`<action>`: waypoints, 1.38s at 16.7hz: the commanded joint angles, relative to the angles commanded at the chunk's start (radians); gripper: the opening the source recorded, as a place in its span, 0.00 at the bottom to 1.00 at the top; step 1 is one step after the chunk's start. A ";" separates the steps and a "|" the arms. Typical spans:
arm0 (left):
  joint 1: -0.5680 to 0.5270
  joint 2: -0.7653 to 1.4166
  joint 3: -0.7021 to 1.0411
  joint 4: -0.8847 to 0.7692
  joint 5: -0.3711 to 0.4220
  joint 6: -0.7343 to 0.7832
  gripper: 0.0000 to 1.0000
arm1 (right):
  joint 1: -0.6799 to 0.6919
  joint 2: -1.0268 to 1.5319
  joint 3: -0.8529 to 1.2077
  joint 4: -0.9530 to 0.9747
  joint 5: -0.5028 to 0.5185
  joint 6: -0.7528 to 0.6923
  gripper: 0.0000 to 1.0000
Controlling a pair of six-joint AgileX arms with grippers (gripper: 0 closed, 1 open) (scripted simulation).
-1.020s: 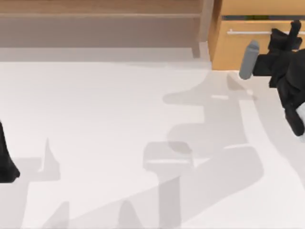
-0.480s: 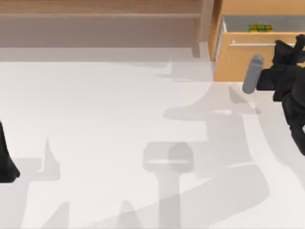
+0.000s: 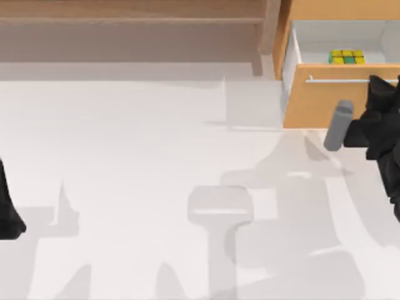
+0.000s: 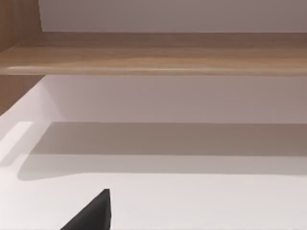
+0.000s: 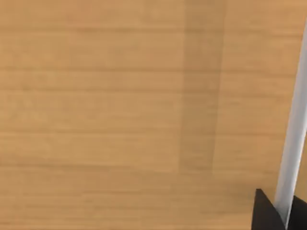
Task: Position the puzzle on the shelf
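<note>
White table (image 3: 125, 156); puzzle (image 3: 347, 57) half-hidden inside open drawer (image 3: 325, 100).

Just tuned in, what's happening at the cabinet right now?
The right gripper is at the silver bar handle of the orange-tan cabinet's drawer, which stands pulled open. The puzzle lies inside the drawer, not yet on the shelf. The left arm is parked at the table's left edge.
</note>
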 joint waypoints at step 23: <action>0.000 0.000 0.000 0.000 0.000 0.000 1.00 | 0.082 -0.092 -0.281 0.210 0.086 0.002 0.30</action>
